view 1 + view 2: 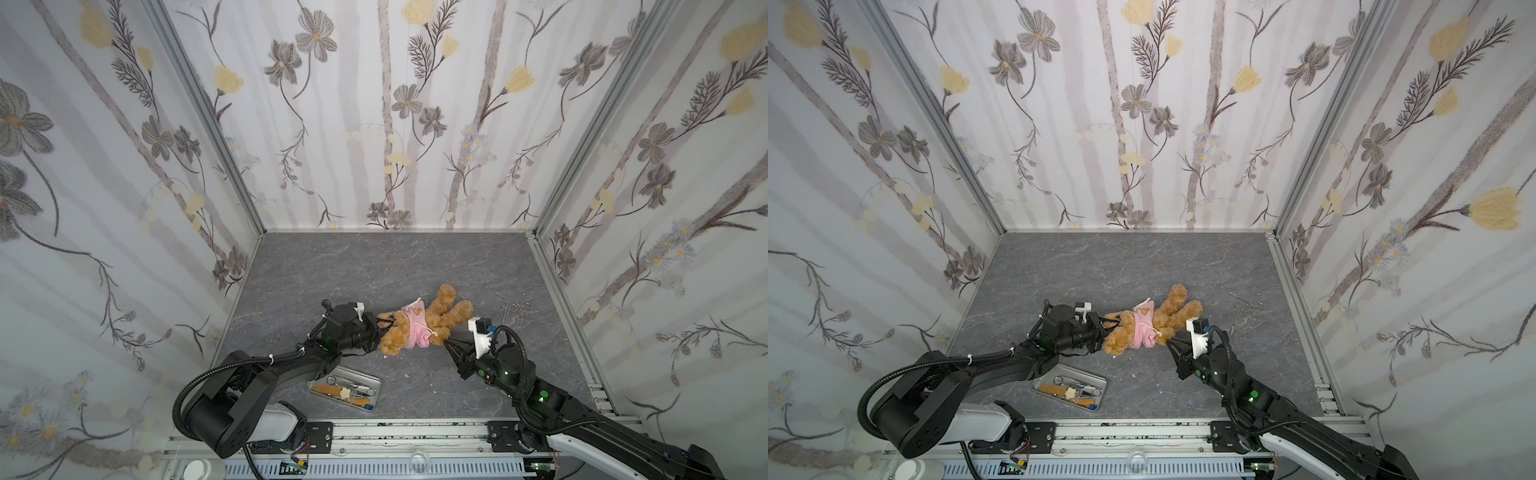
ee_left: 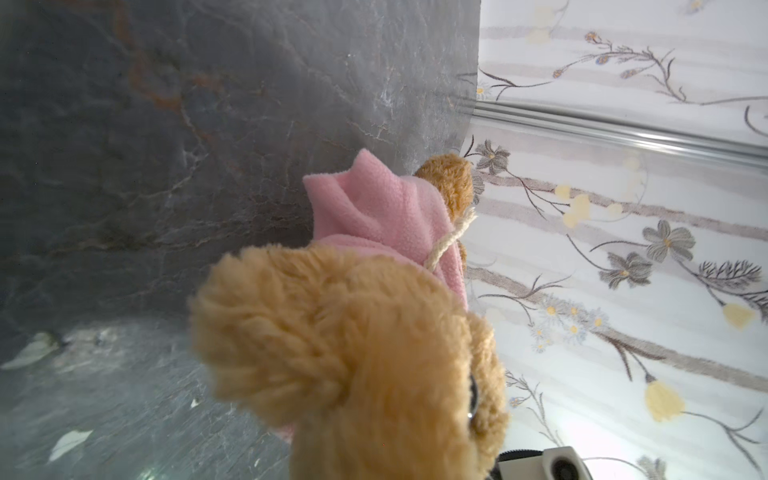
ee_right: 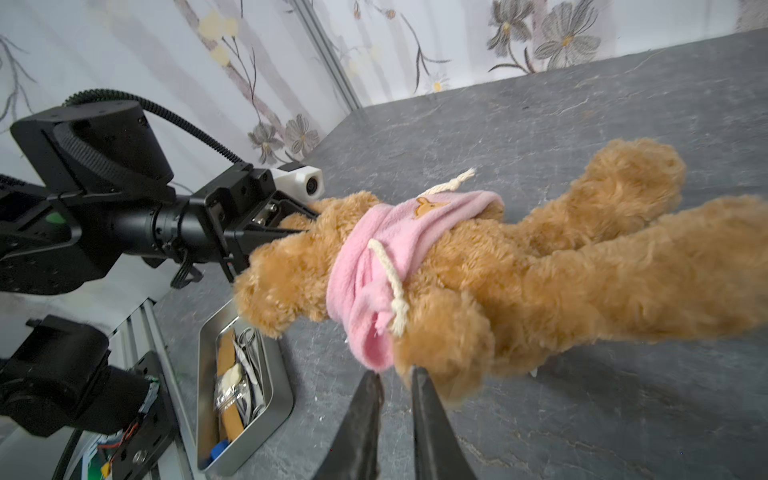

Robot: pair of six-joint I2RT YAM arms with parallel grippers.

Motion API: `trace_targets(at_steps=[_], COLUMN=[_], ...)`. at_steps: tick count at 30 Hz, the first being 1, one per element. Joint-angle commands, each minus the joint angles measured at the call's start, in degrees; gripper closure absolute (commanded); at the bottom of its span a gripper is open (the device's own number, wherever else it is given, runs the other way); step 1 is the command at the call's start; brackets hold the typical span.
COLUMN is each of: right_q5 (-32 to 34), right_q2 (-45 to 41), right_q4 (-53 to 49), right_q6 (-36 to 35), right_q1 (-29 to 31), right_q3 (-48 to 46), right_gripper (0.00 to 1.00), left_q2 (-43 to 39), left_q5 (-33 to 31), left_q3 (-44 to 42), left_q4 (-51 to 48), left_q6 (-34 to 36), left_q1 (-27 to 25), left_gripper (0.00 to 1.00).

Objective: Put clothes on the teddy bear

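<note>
Held above the grey table (image 1: 374,270) just beyond the metal tray (image 1: 361,372), the teddy bear (image 1: 442,309) has a pink shirt (image 1: 415,328) bunched round its chest. The left gripper (image 1: 380,325) is clenched on the bear's head, just past the tray's far edge. The right gripper (image 3: 395,376) sits beyond the tray's right end with its jaws a narrow slit apart at the shirt's hem, nothing between them.

Teddy bear (image 1: 446,309) held above bench (image 1: 415,266), shirt (image 1: 409,326) round torso. Tray (image 1: 375,394) in front of bear, forceps (image 1: 513,307) right of it, left hand (image 1: 380,324) at head.
</note>
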Motion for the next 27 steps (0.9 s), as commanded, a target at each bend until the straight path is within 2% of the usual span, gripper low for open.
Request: trace_targets(at_steps=[1,5,12,21,27], right_q5=[-1.9,0.2,2.6,0.9,2.7], right_q2=[1.8,6.5,13.2,20.3,23.3], right_q4=[6.2,14.4,27.4,34.1,35.7], right_q6=[-4.1,-7.7,-15.9,-19.6,-20.2], right_q1=[1.0,1.2,1.3,1.3,1.2], right_q3=[-1.3,-3.0,-4.5,-2.2,-1.3], right_gripper=[0.85,0.87,0.9,0.77,0.76], left_q2=[1.3,1.5,1.7,2.5,2.9], left_q5=[5.3,6.5,8.4,8.5,8.7], left_q3=[-0.1,0.4,2.5,3.6,3.8], left_q4=[14.6,15.4,15.4,15.4,15.4], left_q6=[-15.3,-19.4,-20.1,-19.4,-19.1], left_q1=[0.4,0.4,0.1,-1.4,-2.1], left_gripper=[1.0,1.0,1.0,1.0,1.0])
